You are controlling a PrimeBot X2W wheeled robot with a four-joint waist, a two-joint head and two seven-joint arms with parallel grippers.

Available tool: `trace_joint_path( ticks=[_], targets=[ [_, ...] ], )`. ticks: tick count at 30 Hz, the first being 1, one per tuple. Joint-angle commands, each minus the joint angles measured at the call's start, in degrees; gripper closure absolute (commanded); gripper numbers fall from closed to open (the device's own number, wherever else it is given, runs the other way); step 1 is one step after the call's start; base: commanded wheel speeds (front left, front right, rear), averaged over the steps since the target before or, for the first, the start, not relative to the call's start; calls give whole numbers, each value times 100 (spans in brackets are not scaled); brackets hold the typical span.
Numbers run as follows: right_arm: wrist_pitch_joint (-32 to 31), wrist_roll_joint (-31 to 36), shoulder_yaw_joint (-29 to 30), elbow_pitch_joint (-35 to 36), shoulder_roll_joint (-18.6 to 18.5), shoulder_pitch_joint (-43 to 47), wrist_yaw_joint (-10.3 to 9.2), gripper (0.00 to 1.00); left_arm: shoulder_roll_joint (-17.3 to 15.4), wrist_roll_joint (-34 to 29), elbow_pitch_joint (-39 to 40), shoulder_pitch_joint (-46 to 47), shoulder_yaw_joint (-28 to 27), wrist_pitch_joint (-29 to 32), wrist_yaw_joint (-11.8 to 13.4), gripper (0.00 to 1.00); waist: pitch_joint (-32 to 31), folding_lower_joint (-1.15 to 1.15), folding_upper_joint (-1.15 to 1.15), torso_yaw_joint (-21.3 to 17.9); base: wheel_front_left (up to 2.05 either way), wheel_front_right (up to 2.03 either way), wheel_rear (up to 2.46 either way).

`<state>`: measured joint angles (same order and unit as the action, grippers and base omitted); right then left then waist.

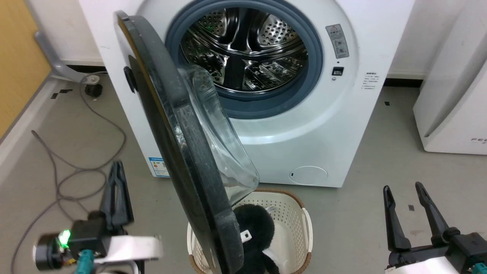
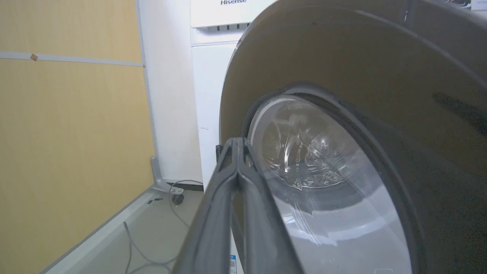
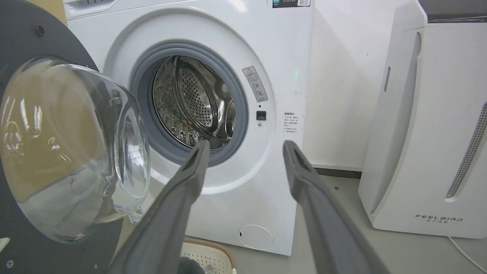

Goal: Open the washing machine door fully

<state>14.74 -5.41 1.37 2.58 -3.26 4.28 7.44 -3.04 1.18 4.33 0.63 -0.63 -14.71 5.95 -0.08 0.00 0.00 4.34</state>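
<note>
The left claw (image 1: 117, 169) is held shut on nothing; the right claw (image 1: 403, 187) is spread wide, empty. The washing machine door (image 1: 182, 152) is found half-swung just right of the left claw. If pushed wider, it may be blocked by that claw.

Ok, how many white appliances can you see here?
2. The washer stands centre, its door open; a second white unit stands on the floor right of it in the head view. More could sit outside the views.
</note>
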Motion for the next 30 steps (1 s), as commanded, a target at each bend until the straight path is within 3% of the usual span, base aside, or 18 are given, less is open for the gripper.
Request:
trace_joint_path(
  ticks=[1, 12, 22, 30],
  targets=[
    [26, 16, 1, -6, 34, 76, 5, 0, -18, -24, 97, 116, -13, -29, 37, 100, -8, 0, 0, 19, 0, 0, 0],
    [26, -81, -53, -18, 37, 93, 5, 0, -10, -105, 1642, 691, 581, -29, -221, 100, -30, 0, 0, 96, 0, 0, 0],
    [26, -118, -70, -54, 37, 131, 5, 0, 9, -104, 2076, 685, 2125, -29, -539, 100, -54, 0, 0, 117, 0, 0, 0],
    [26, -100, -73, -44, 38, 152, 5, 0, 13, -120, 1843, 539, 3268, -29, -715, 100, -67, 0, 0, 202, 0, 0, 0]
  ],
)
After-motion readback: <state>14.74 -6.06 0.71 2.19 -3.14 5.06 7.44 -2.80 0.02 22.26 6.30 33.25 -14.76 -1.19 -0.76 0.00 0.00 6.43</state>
